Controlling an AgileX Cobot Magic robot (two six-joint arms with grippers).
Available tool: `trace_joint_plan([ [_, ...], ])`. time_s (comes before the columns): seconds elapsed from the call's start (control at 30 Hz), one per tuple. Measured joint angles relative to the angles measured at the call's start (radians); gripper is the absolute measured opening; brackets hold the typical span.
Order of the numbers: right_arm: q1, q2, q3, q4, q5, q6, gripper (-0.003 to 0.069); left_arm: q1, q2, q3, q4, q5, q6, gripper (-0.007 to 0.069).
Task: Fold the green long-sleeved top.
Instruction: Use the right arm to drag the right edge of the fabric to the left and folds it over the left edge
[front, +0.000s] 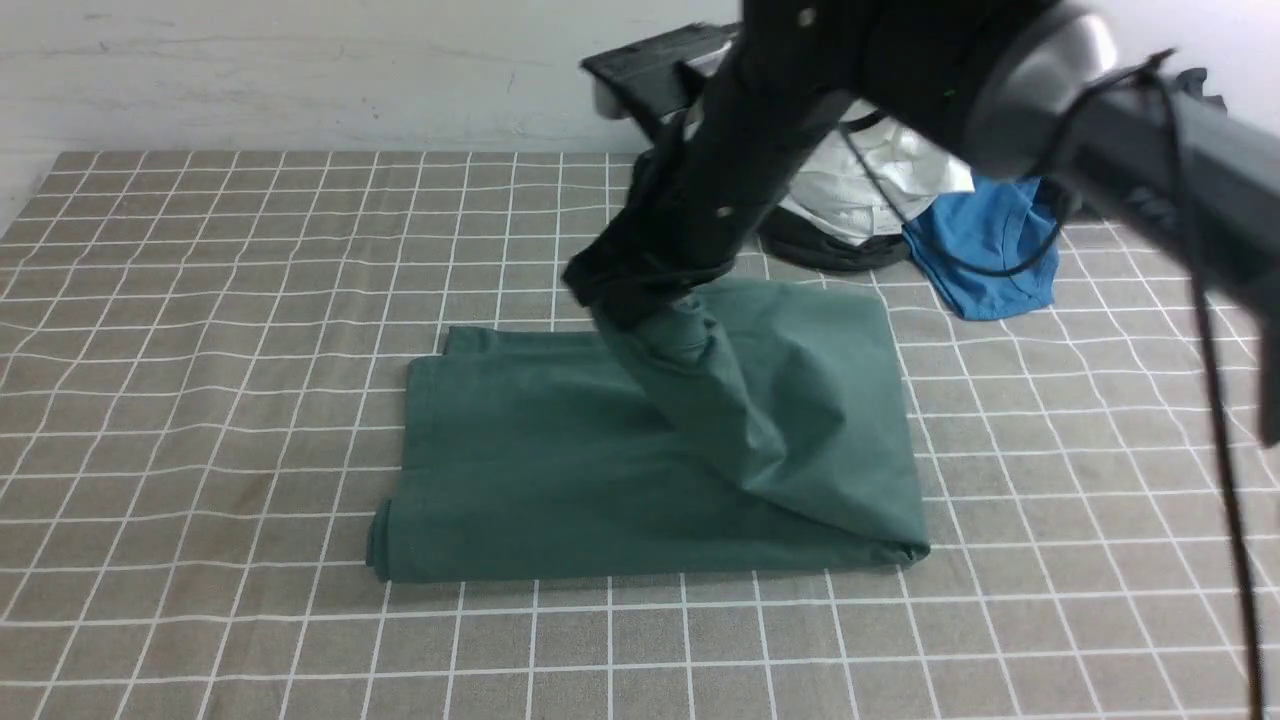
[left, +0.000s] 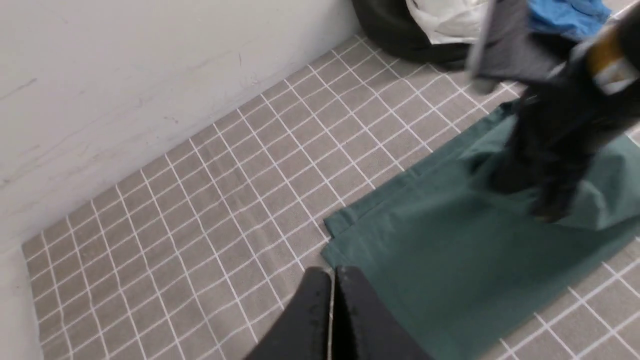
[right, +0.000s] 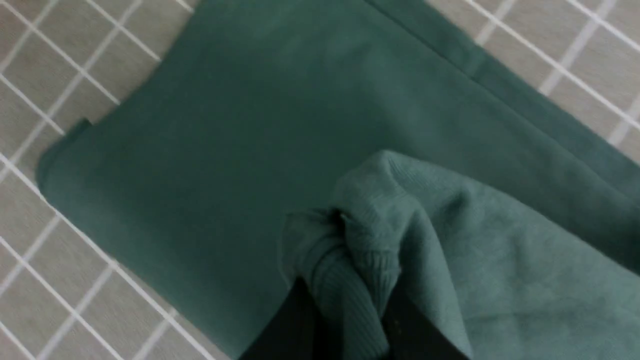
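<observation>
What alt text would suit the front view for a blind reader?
The right end effector holds up a fold of the dark green cotton long-sleeved top, which lies partly folded on a grey checked tablecloth. A bright blue garment and a white garment sit behind it.

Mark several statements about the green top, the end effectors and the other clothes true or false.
1. The right end effector is shut on a ribbed part of the green long-sleeved top. True.
2. The left end effector grips the top's edge. False: it is shut on nothing.
3. The blue garment lies on the green top. False: it lies apart, beyond it on the right.
4. The gripped part is raised above the flat rest. True.
</observation>
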Motion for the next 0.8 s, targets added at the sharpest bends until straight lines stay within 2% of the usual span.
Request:
trace_joint_plan([
  [0.27,0.062,0.247,-0.262,0.137,-0.023,0.060,0.0108,0.000,-0.102,0.205,0.045,0.015,0.000,-0.0008],
  [0.33,0.059,0.271,-0.291,0.174,-0.011,0.060,0.0153,0.000,-0.121,0.237,0.052,0.016,0.000,-0.0008],
  [0.4,0.057,0.276,-0.319,0.198,0.011,0.059,0.0242,0.000,-0.138,0.256,0.061,0.016,-0.002,-0.0007],
  [0.43,0.057,0.276,-0.326,0.202,0.013,0.058,0.0251,0.000,-0.138,0.257,0.061,0.016,-0.004,-0.0007],
  [0.5,0.048,0.269,-0.381,0.207,0.028,0.041,0.0374,0.000,-0.142,0.260,0.065,0.016,-0.008,-0.0007],
  [0.53,0.043,0.260,-0.399,0.190,0.029,0.035,0.0428,0.000,-0.142,0.260,0.067,0.016,-0.009,-0.0007],
  [0.6,0.032,0.244,-0.416,0.142,0.029,0.034,0.0488,0.000,-0.142,0.261,0.068,0.016,-0.009,-0.0007],
  [0.7,0.019,0.228,-0.425,0.022,0.029,0.058,0.0522,0.000,-0.142,0.264,0.068,0.016,-0.013,-0.0007],
  [0.8,0.014,0.234,-0.406,-0.073,0.029,0.095,0.0523,0.000,-0.142,0.268,0.068,0.016,-0.017,-0.0007],
])
